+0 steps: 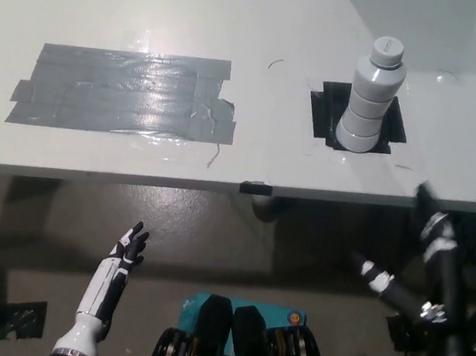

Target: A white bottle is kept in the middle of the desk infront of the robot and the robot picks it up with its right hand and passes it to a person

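Right hand low at desk's near edge, fingers spread, empty. Left hand rests below desk, fingers open. White bottle upright on black tape square, beside grey tape patch.

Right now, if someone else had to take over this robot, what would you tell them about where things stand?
Left hand: white, open, holding nothing, resting low beneath the desk edge.
Right hand: black, raised near the desk's front edge, below the bottle; blurred, so I cannot tell if it is open or shut. It holds nothing.
White bottle: upright on a black tape square on the desk, untouched. A grey tape patch lies to its left.
Done: nothing yet.
Left: grasp the bottle, lift it, pass it over. No person is in view.
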`<state>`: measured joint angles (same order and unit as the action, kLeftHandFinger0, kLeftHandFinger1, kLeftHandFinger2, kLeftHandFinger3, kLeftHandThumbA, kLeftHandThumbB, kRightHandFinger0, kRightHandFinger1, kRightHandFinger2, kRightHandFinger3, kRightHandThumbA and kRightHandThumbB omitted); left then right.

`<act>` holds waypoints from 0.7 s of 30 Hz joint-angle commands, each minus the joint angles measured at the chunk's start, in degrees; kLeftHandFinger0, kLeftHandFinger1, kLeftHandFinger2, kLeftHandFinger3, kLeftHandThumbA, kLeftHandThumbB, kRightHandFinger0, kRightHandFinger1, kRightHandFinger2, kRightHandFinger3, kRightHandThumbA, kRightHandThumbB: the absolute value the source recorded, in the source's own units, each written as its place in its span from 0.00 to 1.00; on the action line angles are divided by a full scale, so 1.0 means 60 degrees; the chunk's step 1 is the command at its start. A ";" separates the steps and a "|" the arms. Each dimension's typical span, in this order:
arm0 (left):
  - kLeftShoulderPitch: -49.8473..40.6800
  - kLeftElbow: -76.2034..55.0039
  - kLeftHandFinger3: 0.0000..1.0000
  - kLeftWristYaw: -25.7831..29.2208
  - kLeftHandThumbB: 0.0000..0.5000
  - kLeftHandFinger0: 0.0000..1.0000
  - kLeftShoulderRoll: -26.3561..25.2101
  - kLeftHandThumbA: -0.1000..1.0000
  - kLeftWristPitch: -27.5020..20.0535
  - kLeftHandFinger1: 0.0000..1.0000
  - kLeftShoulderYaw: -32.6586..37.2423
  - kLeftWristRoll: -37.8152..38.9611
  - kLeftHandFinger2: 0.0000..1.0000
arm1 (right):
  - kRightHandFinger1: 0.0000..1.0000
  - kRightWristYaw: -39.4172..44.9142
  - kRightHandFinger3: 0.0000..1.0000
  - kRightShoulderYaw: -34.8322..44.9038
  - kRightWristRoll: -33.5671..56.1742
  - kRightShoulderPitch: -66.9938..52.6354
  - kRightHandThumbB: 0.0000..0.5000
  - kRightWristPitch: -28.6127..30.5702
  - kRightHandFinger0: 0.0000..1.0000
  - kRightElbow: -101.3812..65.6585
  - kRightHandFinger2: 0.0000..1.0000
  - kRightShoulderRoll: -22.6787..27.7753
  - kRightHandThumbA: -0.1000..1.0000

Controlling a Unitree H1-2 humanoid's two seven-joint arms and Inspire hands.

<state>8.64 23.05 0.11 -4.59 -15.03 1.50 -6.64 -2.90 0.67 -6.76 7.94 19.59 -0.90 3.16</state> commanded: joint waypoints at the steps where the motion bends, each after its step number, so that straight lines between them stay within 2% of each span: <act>1: 0.0159 -0.0043 1.00 0.0243 0.34 1.00 -0.0055 1.00 -0.0474 1.00 -0.0002 -0.0174 1.00 | 1.00 -0.0162 1.00 0.0320 0.0048 0.0775 0.80 -0.0548 1.00 -0.0659 1.00 0.0131 0.94; 2: 0.0160 -0.0026 1.00 0.0208 0.33 1.00 -0.0059 1.00 -0.0499 1.00 -0.0010 -0.0129 1.00 | 1.00 -0.0139 1.00 0.0383 0.0071 0.0965 0.78 -0.0747 1.00 -0.0528 1.00 0.0181 0.94; 5: 0.0131 -0.0067 1.00 0.0188 0.33 1.00 -0.0048 1.00 -0.0425 1.00 -0.0034 -0.0081 1.00 | 1.00 -0.0072 1.00 0.0507 0.0260 0.1417 0.64 -0.0951 1.00 0.0011 1.00 0.0278 0.93; 8: 0.0092 -0.0093 1.00 0.0165 0.35 1.00 -0.0020 1.00 -0.0410 1.00 -0.0081 0.0023 1.00 | 1.00 -0.0025 1.00 0.0598 0.0455 0.1867 0.61 -0.1173 1.00 0.0545 1.00 0.0302 0.93; 10: 0.0084 -0.0145 1.00 0.0186 0.33 1.00 -0.0025 1.00 -0.0377 1.00 -0.0062 -0.0046 1.00 | 1.00 -0.0062 1.00 0.0646 0.0458 0.2254 0.63 -0.1285 1.00 0.1088 1.00 0.0315 0.96; 13: 0.0117 -0.0100 1.00 0.0244 0.33 1.00 -0.0042 1.00 -0.0432 1.00 -0.0039 -0.0151 1.00 | 1.00 -0.0126 1.00 0.0693 0.0386 0.2896 0.49 -0.1394 1.00 0.1985 1.00 0.0372 0.98; 14: 0.0118 -0.0092 1.00 0.0251 0.32 1.00 -0.0025 1.00 -0.0441 1.00 -0.0031 -0.0157 1.00 | 1.00 -0.0133 1.00 0.0703 0.0361 0.2954 0.48 -0.1399 1.00 0.2064 1.00 0.0397 0.98; 16: 0.0116 -0.0123 1.00 0.0215 0.32 1.00 -0.0016 1.00 -0.0386 1.00 -0.0032 -0.0125 1.00 | 1.00 -0.0176 1.00 0.0701 0.0266 0.3392 0.48 -0.1562 1.00 0.2639 1.00 0.0456 1.00; 18: 0.0111 -0.0154 1.00 0.0167 0.28 1.00 -0.0041 1.00 -0.0380 1.00 -0.0030 -0.0097 1.00 | 1.00 -0.0128 1.00 0.0606 0.0129 0.3852 0.50 -0.1701 1.00 0.3330 1.00 0.0584 1.00; 19: 0.0083 -0.0202 1.00 0.0182 0.26 1.00 -0.0039 1.00 -0.0360 1.00 -0.0015 -0.0139 1.00 | 1.00 -0.0033 1.00 0.0572 0.0164 0.4126 0.56 -0.1881 1.00 0.3762 1.00 0.0653 1.00; 20: 0.0083 -0.0205 1.00 0.0184 0.26 1.00 -0.0038 1.00 -0.0356 1.00 -0.0010 -0.0148 1.00 | 1.00 -0.0030 1.00 0.0570 0.0174 0.4154 0.56 -0.1888 1.00 0.3817 1.00 0.0664 1.00; 21: 0.0111 -0.0157 1.00 0.0212 0.27 1.00 -0.0047 1.00 -0.0414 1.00 0.0010 -0.0205 1.00 | 1.00 -0.0044 1.00 0.0532 0.0113 0.4445 0.62 -0.1970 1.00 0.4285 1.00 0.0739 1.00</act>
<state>8.62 23.29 0.10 -4.55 -15.53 1.47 -6.78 -2.97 4.09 -5.56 29.09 10.18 20.85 5.95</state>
